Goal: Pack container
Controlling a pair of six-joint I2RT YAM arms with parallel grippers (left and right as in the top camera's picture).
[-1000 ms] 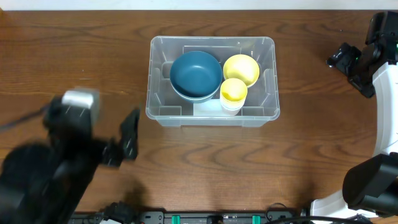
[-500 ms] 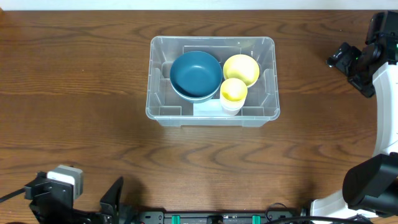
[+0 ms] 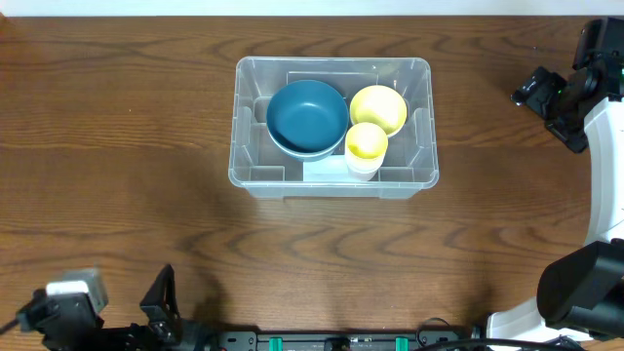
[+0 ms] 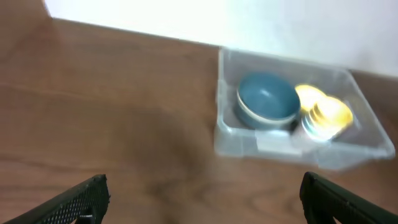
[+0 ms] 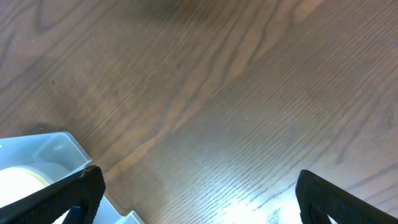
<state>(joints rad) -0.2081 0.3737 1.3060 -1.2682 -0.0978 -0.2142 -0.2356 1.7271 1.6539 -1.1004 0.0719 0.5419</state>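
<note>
Near-left of table (image 3: 117, 146), left gripper (image 4: 202, 186) drawn further back — fingers apart, right gripper (image 5: 199, 186) also spread, container (image 3: 246, 146) unmoved.

The left end effector (image 4: 204, 200) is spread wide, with a dark finger (image 4: 74, 200) at each lower corner of its wrist view. The right end effector (image 5: 199, 198) gapes just as wide and looks down on the bench, with its white arm (image 3: 606, 166) behind it.
</note>
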